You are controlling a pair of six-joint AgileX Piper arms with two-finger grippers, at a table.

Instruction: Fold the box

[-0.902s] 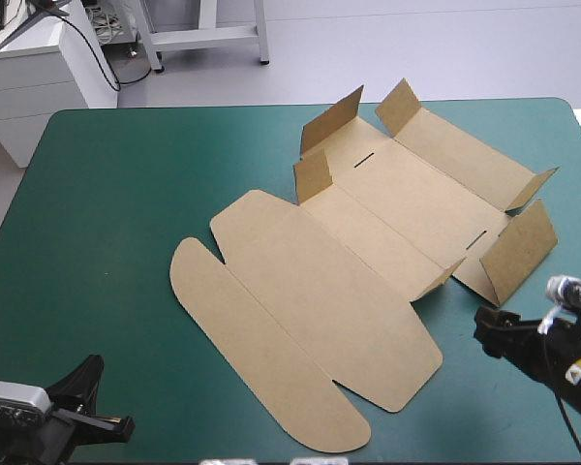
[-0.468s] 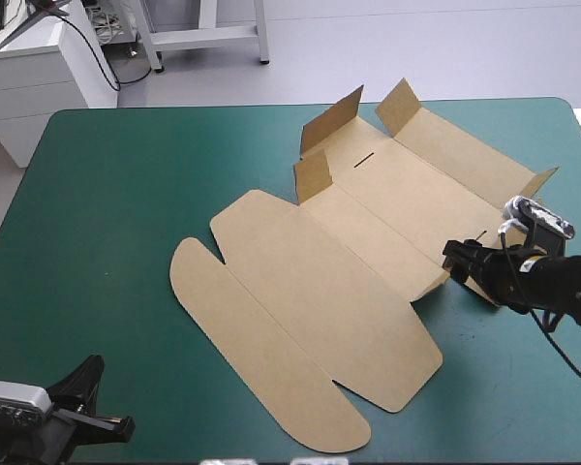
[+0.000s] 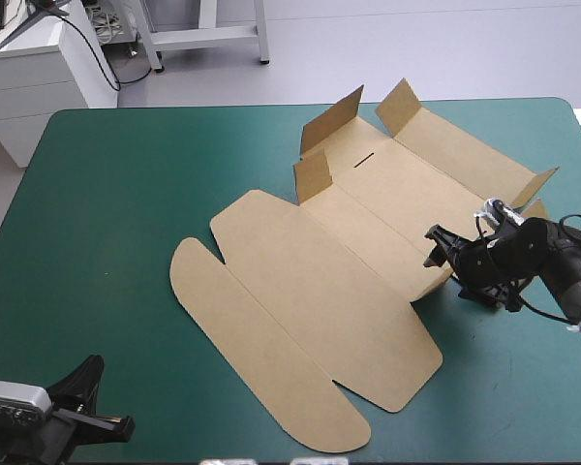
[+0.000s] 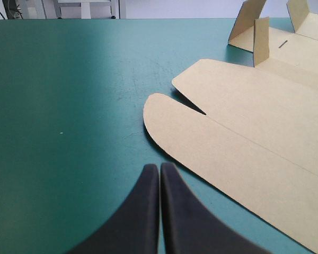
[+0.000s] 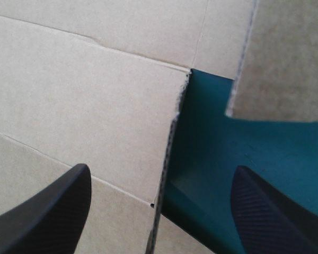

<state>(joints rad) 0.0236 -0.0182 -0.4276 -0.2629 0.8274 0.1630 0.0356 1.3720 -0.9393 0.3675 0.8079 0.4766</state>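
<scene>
Box [image 3: 329,291] is lying opened out on the teal-green cover [image 3: 126,194], spanning centre to far right, long lid panels flat toward the near edge, several short flaps standing at the far and right ends. The right gripper [image 3: 436,248] is coming in: earlier it was hanging off the box near the table's right edge, just before it was closing on the right end, and now it is reaching over the near-right corner, by the small raised flap [image 3: 430,282]. In its wrist view the right gripper [image 5: 161,169] is showing fingers spread wide, a cut edge of the box [image 5: 85,90] running up between them with cover [image 5: 212,143] beyond it (not yet gripping anything). Reading this as the approach finishing and the grip on the box about to begin; nothing on the board is shifting so far. The left gripper [image 3: 89,380] is sitting unmoved at the near-left corner, well apart from the box; its wrist view has the left gripper [image 4: 159,167] pinched together, empty, the rounded lid tab [image 4: 169,116] just ahead of it.
</scene>
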